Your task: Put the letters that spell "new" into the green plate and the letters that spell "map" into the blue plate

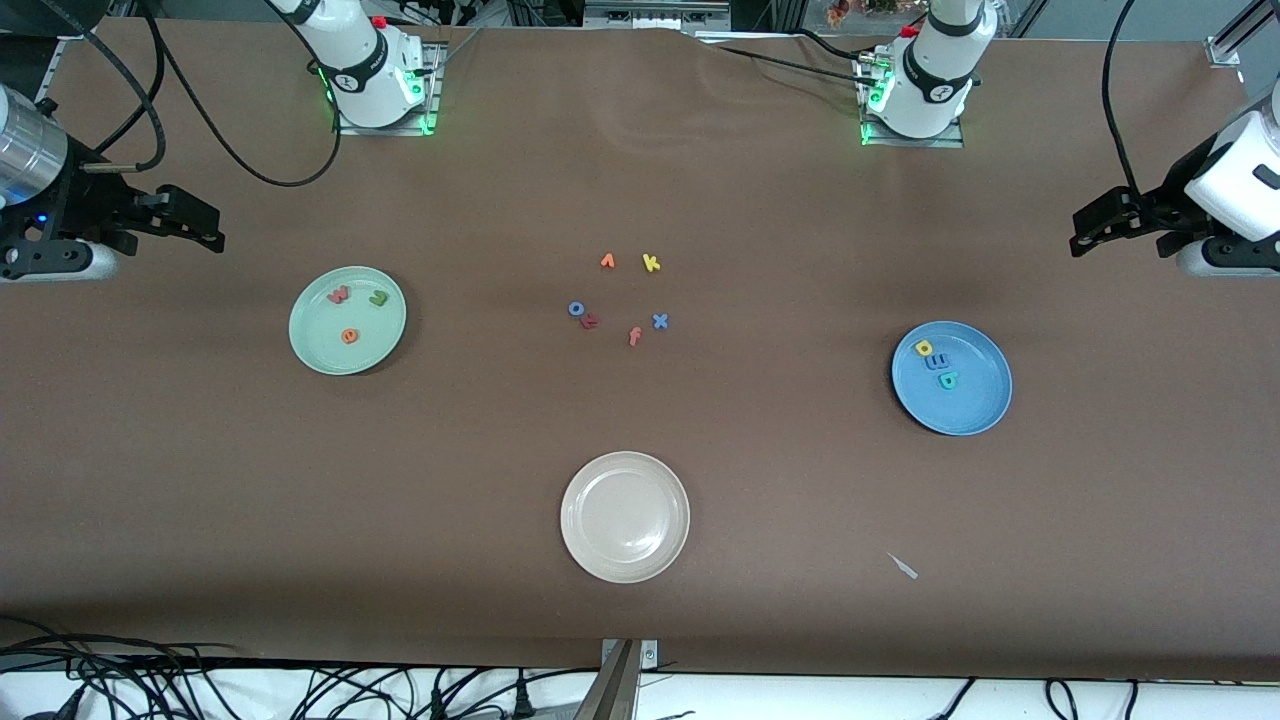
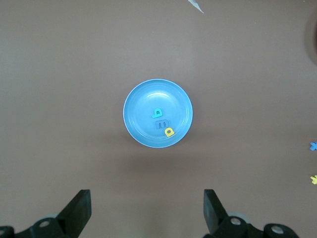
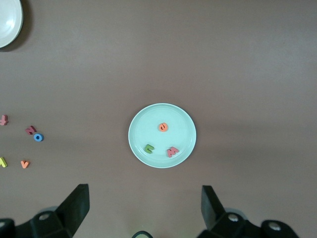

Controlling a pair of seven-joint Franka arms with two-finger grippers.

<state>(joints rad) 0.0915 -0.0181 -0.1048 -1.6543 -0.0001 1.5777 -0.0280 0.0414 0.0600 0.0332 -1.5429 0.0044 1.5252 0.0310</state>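
Note:
The green plate (image 1: pixel 322 343) lies toward the right arm's end of the table. In it are the pinkish-red w (image 1: pixel 338 294), the green n (image 1: pixel 377 297) and the orange e (image 1: pixel 349 336). The blue plate (image 1: pixel 978 404) lies toward the left arm's end and holds the yellow a (image 1: pixel 923 348), the blue m (image 1: pixel 938 362) and the teal p (image 1: pixel 948 379). My right gripper (image 1: pixel 205 225) hangs open and empty, high above the table beside the green plate (image 3: pixel 148 124). My left gripper (image 1: pixel 1085 232) is also open and empty, high beside the blue plate (image 2: pixel 143 104).
Several loose letters lie mid-table: an orange one (image 1: pixel 607 261), a yellow k (image 1: pixel 651 263), a blue o (image 1: pixel 576 308), a dark red one (image 1: pixel 590 321), a salmon f (image 1: pixel 634 336) and a blue x (image 1: pixel 660 321). A cream plate (image 1: pixel 625 560) and a white scrap (image 1: pixel 903 566) lie nearer the camera.

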